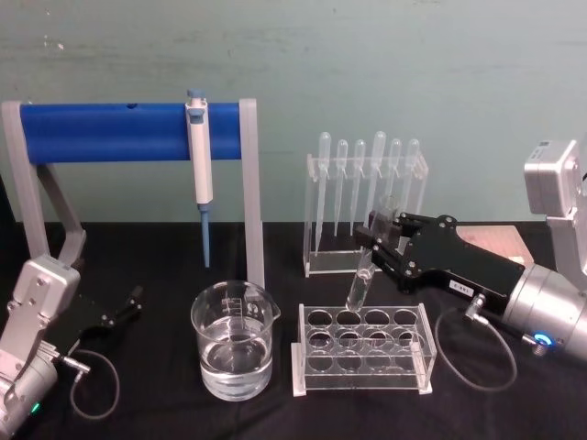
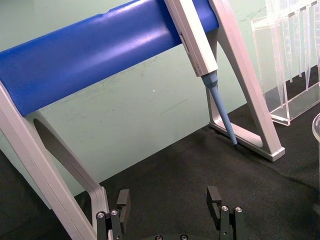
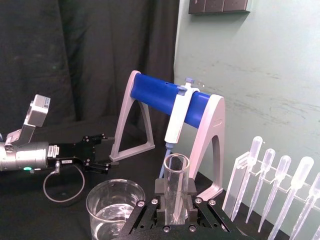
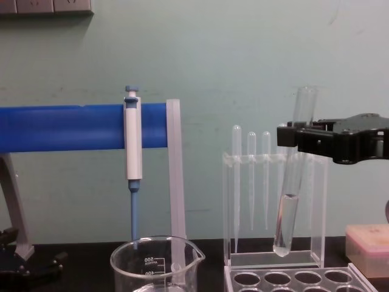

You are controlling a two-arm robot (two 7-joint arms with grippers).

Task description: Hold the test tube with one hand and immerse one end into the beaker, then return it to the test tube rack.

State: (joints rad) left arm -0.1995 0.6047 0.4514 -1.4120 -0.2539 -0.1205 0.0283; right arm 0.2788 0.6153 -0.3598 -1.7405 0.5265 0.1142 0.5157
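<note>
Looking at the head view, you have the right gripper (image 1: pixel 374 236) reaching in from 3 o'clock. Its jaws are clamped on the test tube (image 1: pixel 359 291) above the tube's middle. The tube is lifted and tilted, with its open rim leaning toward 1 o'clock and its rounded bottom toward 7 o'clock. That bottom hangs just above the back row of the test tube rack (image 1: pixel 362 389), roughly over the 2nd hole from the robot's left. In the chest view you can see the test tube (image 4: pixel 287 213) ending clear of the test tube rack (image 4: pixel 292 286), while the right gripper (image 4: pixel 292 135) pinches its upper part. From the right wrist view, the test tube (image 3: pixel 176 182) sits squeezed between the 2 fingers.

You will find the beaker (image 1: pixel 198 341) at 9 o'clock from the rack, just beside it and not touching. It stands upright on the black cloth (image 1: pixel 514 412) with clear liquid in its lower part. The tube is outside it.

At 12 o'clock from the rack stands a clear pipette stand (image 1: pixel 316 261) holding 6 pipettes (image 1: pixel 359 179). At 12 o'clock from the beaker, a pipettor (image 1: pixel 199 156) hangs on the blue bar stand (image 1: pixel 110 131).

Your left gripper (image 1: pixel 133 302) rests at 9 o'clock from the beaker. In its wrist view, the left gripper (image 2: pixel 167 200) has its fingers spread apart with nothing between them.
</note>
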